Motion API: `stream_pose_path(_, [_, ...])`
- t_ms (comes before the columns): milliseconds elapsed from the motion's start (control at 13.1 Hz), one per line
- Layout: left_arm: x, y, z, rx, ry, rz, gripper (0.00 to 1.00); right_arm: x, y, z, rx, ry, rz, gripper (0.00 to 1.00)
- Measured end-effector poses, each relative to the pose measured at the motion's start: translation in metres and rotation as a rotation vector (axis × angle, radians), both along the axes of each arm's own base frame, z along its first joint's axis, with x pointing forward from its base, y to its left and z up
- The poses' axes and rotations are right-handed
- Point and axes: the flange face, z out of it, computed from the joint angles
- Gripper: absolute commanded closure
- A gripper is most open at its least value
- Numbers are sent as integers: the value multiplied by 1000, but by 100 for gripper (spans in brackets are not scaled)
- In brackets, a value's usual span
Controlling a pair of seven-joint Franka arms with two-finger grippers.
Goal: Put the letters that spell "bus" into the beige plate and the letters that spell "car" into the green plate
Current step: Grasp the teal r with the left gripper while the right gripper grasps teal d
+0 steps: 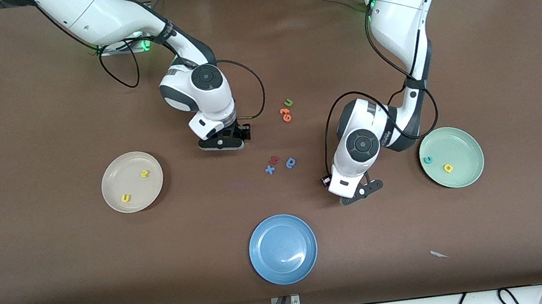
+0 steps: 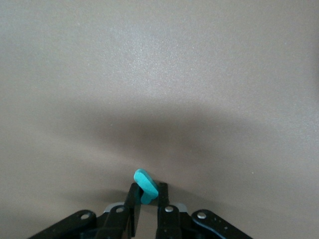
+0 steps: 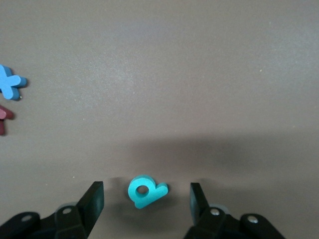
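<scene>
As the left gripper (image 1: 362, 193), low mid-frame, pinches the teal r (image 2: 145, 186), next lifting toward the green plate (image 1: 468, 176), the right gripper (image 1: 222, 144) straddles the teal b (image 3: 146, 191), fingers spread

In the front view, the left tool (image 1: 360, 193) and the right tool (image 1: 222, 145) each hid their fingertips under their own wrists. In the left wrist view, a teal letter (image 2: 145, 186) sat partly hidden between the fingers (image 2: 133, 209), its shape unreadable. The red letter (image 3: 4, 119) was cut off at the right wrist view's edge.
</scene>
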Motion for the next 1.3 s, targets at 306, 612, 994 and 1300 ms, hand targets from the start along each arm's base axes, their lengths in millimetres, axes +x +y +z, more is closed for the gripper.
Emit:
stream_pose_path(306, [0,0,0,0,0,0,92,-12,6,-23,-31,-32,-1,31])
stream_pose_path(612, [0,0,0,0,0,0,97,-12,8,-21,-34,-48,2,66])
stream_pose_path(994, [7,18,3,34,22,-18,99,-11,8,-20,-34,-50,2,90])
stream_pose_path(1300, [36,73,39,63,76,-159,99,5,-1,-4,-37,-81,11,90])
